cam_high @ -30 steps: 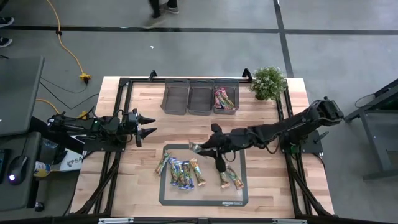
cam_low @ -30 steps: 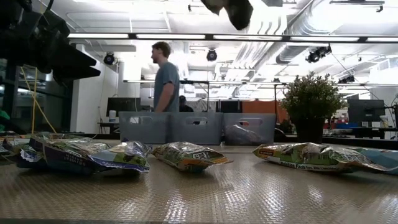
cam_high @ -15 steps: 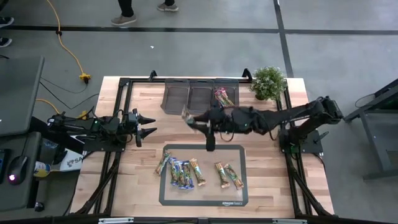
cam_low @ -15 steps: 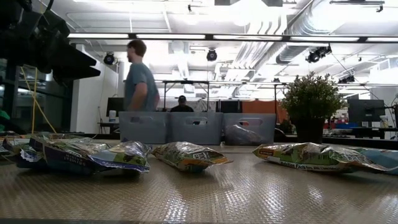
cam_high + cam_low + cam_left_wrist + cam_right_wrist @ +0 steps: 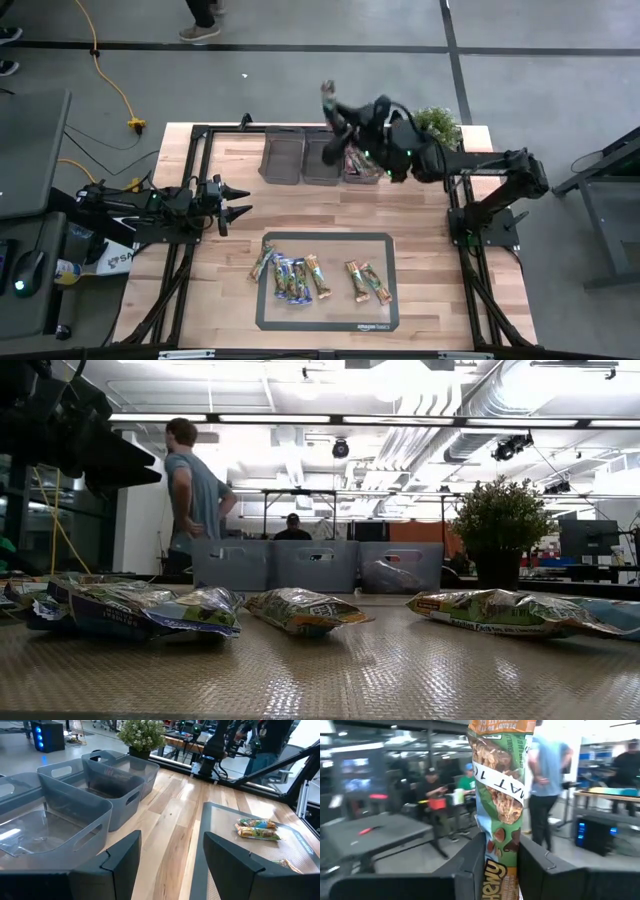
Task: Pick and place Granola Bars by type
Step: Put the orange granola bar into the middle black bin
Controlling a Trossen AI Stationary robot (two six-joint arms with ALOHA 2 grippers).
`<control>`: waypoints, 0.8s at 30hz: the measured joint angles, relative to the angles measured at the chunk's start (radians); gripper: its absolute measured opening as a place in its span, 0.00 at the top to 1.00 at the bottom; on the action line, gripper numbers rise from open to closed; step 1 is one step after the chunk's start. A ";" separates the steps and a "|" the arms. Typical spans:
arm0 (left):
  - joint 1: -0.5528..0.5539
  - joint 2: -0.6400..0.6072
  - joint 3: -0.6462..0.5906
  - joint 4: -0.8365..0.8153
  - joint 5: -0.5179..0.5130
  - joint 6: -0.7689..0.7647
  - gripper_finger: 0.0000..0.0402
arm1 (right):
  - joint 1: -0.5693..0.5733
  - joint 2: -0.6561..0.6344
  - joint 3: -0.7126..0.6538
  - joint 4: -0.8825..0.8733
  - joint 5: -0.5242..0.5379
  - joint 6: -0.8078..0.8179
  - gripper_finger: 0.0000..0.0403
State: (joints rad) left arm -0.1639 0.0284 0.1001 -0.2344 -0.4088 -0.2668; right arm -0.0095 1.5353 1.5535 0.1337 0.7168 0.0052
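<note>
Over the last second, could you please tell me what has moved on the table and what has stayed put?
The right claw, shut on a granola bar, swung from above the mat across the table to above the bins, carrying the bar with it. A person beyond the table walked on. The left claw stayed open at the table's left side, and the bars on the mat kept their places.

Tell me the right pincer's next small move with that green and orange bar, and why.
Probably lower the bar into the middle bin. The right pincer, shut on the green and orange bar, is raised over the far row of bins. The bin nearest the plant already holds pink bars, so this type likely belongs elsewhere. The left pincer waits open at the table's left.
</note>
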 joint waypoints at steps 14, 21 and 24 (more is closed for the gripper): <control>0.000 0.000 0.000 0.000 0.000 0.000 0.47 | -0.196 0.376 0.319 -0.382 0.022 0.552 0.81; 0.000 0.000 0.000 0.000 0.000 0.000 0.47 | -0.255 0.517 0.327 -0.573 -0.166 0.893 0.81; 0.000 0.000 0.000 0.000 0.000 0.000 0.47 | -0.263 0.536 0.261 -0.599 -0.225 1.001 0.81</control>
State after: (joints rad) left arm -0.1640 0.0284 0.1001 -0.2346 -0.4088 -0.2668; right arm -0.2726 2.0709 1.8147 -0.4656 0.4921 1.0060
